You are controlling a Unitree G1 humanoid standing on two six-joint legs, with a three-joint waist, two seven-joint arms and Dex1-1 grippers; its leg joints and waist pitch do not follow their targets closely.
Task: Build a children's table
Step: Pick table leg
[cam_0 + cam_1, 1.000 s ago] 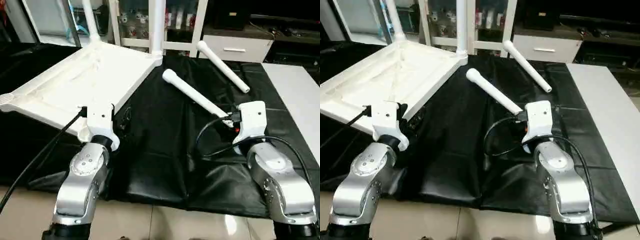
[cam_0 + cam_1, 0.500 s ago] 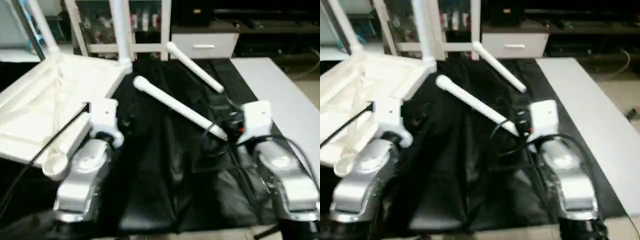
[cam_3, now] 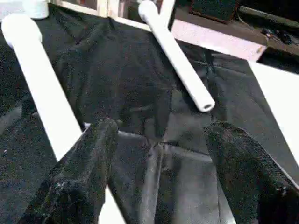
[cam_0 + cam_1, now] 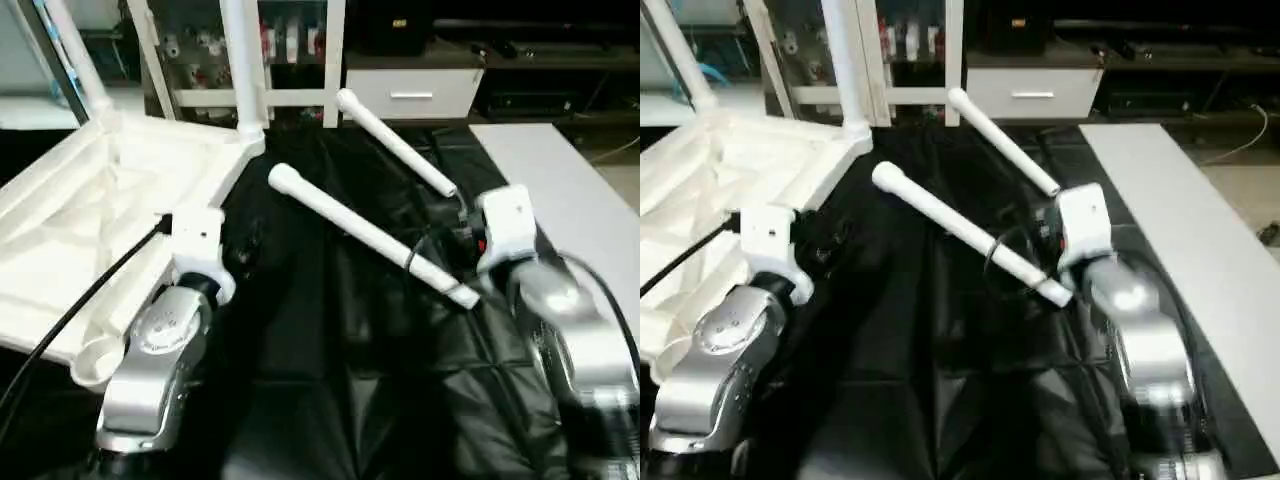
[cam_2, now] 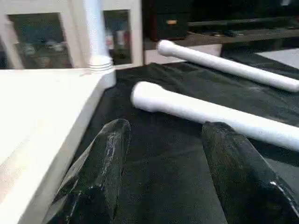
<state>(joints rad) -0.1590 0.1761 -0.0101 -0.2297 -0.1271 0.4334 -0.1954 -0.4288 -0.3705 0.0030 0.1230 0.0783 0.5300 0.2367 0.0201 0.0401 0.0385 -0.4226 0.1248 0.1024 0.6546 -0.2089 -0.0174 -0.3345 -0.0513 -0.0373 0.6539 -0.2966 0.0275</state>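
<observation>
A square white plastic tabletop (image 4: pixel 110 220) lies upside down on the left of a work table covered in wrinkled, glossy black sheet (image 4: pixel 330 330). Its ribbed underside faces up, and two smooth white tube legs (image 4: pixel 245 60) stand upright in its far round corner sockets. Two more tapered legs lie loose on the sheet: the nearer leg (image 4: pixel 370 235) runs diagonally across the middle, the farther leg (image 4: pixel 395 142) lies beyond it. The left gripper (image 5: pixel 163 186) hovers beside the tabletop's edge, its black fingers spread, empty. The right gripper (image 3: pixel 159 182) hangs near the loose legs' narrow ends, fingers also apart, gripping nothing.
</observation>
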